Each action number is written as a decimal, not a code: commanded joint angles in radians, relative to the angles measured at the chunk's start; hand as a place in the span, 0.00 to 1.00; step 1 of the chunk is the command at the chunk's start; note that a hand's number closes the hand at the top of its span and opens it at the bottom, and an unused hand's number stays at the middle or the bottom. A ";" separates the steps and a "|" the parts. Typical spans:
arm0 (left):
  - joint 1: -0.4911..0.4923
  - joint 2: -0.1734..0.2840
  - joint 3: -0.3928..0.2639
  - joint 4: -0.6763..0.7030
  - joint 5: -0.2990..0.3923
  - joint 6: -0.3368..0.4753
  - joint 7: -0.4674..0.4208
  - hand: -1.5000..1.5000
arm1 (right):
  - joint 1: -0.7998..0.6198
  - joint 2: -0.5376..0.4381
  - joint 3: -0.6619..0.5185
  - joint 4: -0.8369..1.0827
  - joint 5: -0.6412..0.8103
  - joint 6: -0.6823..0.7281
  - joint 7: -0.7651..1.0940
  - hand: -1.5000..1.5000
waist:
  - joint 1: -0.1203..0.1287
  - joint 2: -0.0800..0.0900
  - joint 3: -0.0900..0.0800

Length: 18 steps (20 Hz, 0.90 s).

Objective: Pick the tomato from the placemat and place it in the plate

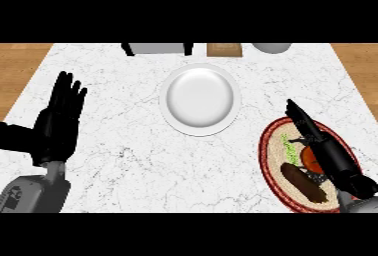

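My right hand [325, 145] sits over the placemat [275, 165] at the table's [148, 165] right side, forearm coming in from the lower right, fingers [297, 114] stretched straight toward the far edge — not curled round anything. The tomato [307, 158] lies on the placemat just beside the hand's inner edge, between a green item [290, 150] and a dark brown one [303, 182]; I can't tell whether the hand touches it. The white plate [177, 120] stands apart, near the table's middle. My left hand [59, 117] rests open at the left — fingers up.
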 commanded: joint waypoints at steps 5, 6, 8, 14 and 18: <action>0.007 0.143 -0.055 0.045 -0.147 -0.040 0.002 0.50 | -0.072 0.245 -0.376 -0.015 -0.176 -0.433 -0.015 0.00 | -0.075 0.041 -0.014; 0.010 0.162 -0.058 0.064 -0.163 -0.045 0.004 0.50 | -0.096 0.267 -0.446 -0.013 -0.199 -0.504 -0.015 0.00 | -0.092 0.044 -0.013; 0.004 0.156 -0.074 0.049 -0.155 -0.064 0.005 0.50 | 0.036 -0.106 -0.295 0.151 0.220 -0.474 0.077 1.00 | -0.081 0.086 -0.052; -0.077 0.157 -0.124 0.111 -0.178 -0.122 0.053 0.50 | -0.018 0.402 -0.295 0.165 0.215 -0.974 0.051 0.00 | -0.021 0.057 -0.023; -0.081 0.132 -0.137 0.133 -0.215 -0.120 0.045 0.50 | -0.015 0.427 -0.236 0.255 0.399 -1.154 0.092 0.00 | -0.006 0.051 -0.025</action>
